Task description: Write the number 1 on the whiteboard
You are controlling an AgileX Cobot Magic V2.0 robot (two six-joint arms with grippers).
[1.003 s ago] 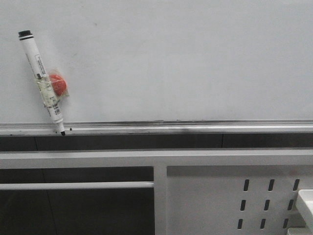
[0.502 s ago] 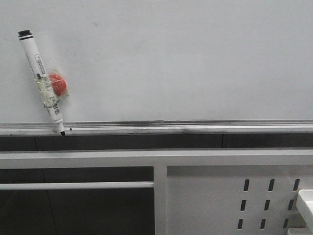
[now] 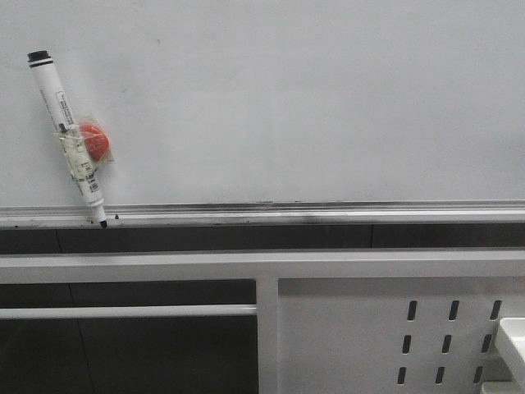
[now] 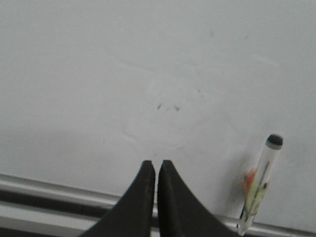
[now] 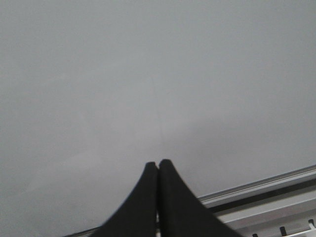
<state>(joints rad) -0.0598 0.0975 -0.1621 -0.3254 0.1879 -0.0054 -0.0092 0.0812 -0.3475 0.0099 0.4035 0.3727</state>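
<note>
No number 1 shows anywhere yet: the whiteboard is bare apart from faint smudges and tiny specks. The marker pen leans against the whiteboard's face near its left end, tip down on the silver rail along the lower edge, black cap end up and tilted left. A red round magnet is taped against the barrel at mid-length. It looks a light, stiff plastic tube, smooth and likely slippery, so the bare barrel above the taped patch seems the safest place to pinch; the magnet may resist the pull-off.

The left end effector is clenched, fingers nearly touching, grasping nothing, with the pen off to one side of it. The right end effector is clenched and empty too, facing blank board. Below the rail sits the white slotted panel.
</note>
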